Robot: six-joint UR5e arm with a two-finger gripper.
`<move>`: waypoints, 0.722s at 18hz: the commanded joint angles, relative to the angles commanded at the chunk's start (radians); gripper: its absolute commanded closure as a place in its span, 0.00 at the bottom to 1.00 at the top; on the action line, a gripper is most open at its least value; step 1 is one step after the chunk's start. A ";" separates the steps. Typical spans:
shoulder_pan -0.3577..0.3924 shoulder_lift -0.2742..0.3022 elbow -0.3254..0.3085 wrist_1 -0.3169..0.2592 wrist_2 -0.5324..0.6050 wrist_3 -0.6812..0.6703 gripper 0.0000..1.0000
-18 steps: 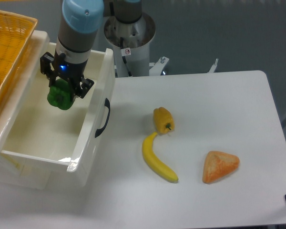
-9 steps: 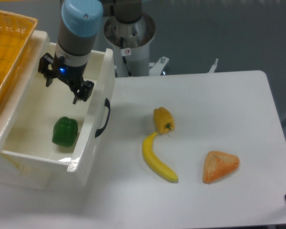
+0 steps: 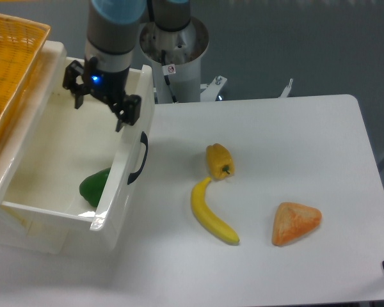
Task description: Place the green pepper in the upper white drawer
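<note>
Already the green pepper point(image 3: 95, 187) lies inside the upper white drawer point(image 3: 64, 211), down by its front wall. At 12 o'clock from it, the tool point(image 3: 102, 96) hangs wide open, holding nothing. The job looks about done, though the pepper is partly hidden.

The upper white drawer point(image 3: 125, 167) appears to be smooth, slightly glossy cream plastic with a glossy black handle point(image 3: 139, 158), and the green pepper point(image 3: 94, 187) inside it has a smooth, waxy sheen. The orange wicker basket point(image 3: 13, 48) shows an open woven lattice, while the table point(image 3: 288, 141) is a smooth matt white surface carrying a glossy yellow pepper point(image 3: 219, 160), a smooth satin banana point(image 3: 211, 214) and a rough, matt orange wedge point(image 3: 296, 223). The gripper point(image 3: 102, 101) is matt black, mounted below a grey arm with a smooth light-blue plastic cap point(image 3: 119, 9).
</note>
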 joint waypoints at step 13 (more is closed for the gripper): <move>0.204 0.003 -0.038 0.049 0.150 0.152 0.00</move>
